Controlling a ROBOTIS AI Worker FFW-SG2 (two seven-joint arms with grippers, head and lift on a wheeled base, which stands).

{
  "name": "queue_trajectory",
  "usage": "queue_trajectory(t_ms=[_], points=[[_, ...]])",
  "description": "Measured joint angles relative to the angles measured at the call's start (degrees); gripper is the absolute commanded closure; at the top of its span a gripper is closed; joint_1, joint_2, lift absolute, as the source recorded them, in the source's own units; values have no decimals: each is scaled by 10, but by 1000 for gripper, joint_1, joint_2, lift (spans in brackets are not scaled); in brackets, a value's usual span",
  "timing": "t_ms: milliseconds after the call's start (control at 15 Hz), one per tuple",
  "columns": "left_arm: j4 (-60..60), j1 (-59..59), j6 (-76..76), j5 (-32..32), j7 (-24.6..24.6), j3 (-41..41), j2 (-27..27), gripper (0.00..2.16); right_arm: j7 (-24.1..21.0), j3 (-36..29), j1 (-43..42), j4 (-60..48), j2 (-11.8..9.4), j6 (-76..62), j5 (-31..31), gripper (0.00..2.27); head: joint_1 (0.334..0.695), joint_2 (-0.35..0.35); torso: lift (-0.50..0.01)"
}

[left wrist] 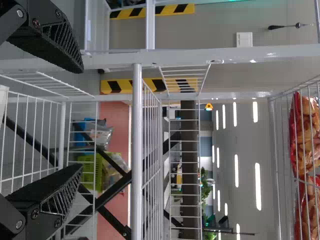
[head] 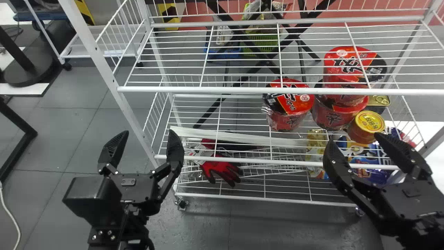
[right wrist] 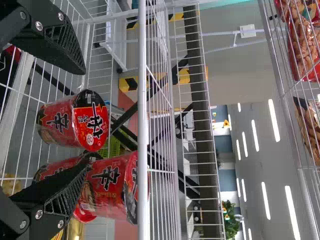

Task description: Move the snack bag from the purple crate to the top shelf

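Snack bags lie on the rack's high shelf, above the left hand and right hand, apart from both; which bag is meant I cannot tell. Both hands are open, left before the rack's left end, right before its right. Cups sit on the rack's right side; a green basket is behind the rack.
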Motion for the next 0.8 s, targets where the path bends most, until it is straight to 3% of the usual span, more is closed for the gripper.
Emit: queue_trajectory(t_ms=[333, 800], points=[[-2, 2, -3, -1, 0, -2, 0, 161, 9, -13, -7, -8, 1, 70, -15, 167, 695, 89, -486], [0, 2, -4, -5, 1, -5, -1, 161, 17, -27, 8, -20, 5, 12, -18, 164, 695, 68, -459]])
